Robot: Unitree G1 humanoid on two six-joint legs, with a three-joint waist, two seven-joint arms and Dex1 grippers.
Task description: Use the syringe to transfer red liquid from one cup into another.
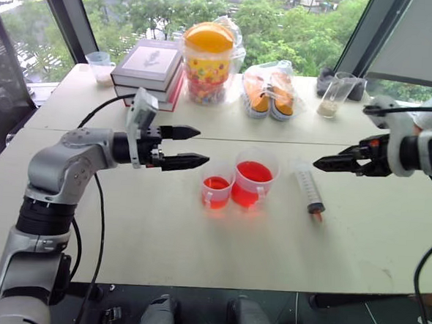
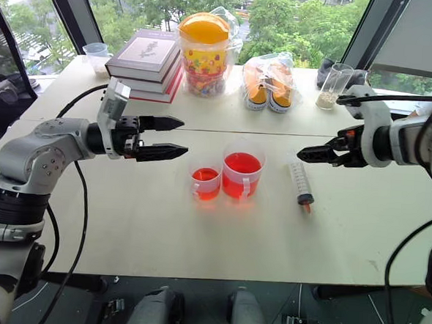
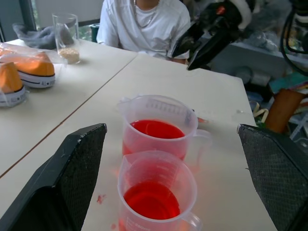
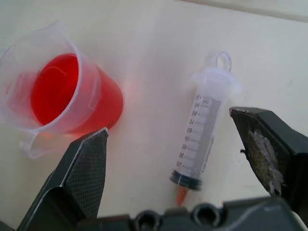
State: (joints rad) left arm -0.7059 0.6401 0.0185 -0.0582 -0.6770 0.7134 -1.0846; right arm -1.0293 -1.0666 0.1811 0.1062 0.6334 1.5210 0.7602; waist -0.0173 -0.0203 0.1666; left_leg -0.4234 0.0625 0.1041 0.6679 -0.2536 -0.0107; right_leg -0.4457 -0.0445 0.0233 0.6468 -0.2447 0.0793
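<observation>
Two red-liquid cups (image 1: 253,180) (image 1: 216,188), one syringe (image 1: 309,187), two books (image 1: 148,68), two shoes (image 1: 269,92), one candy jar (image 1: 207,62).

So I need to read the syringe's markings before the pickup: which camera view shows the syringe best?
The right wrist view: the syringe lies flat between the open right gripper's fingers, its graduation marks and orange tip plain. Both eye views show it whole but far smaller, beside the larger cup. In the left wrist view that cup hides nearly all of it.

Tables: two white tabletops (image 1: 160,239) butted together, seam across middle.
Windows: big panes (image 1: 298,20) behind far edge, dark slanted frames (image 1: 64,13).
Outside: green trees, daylight.
Floor: dark, under near edge.
Light: natural, bright, soft.
</observation>
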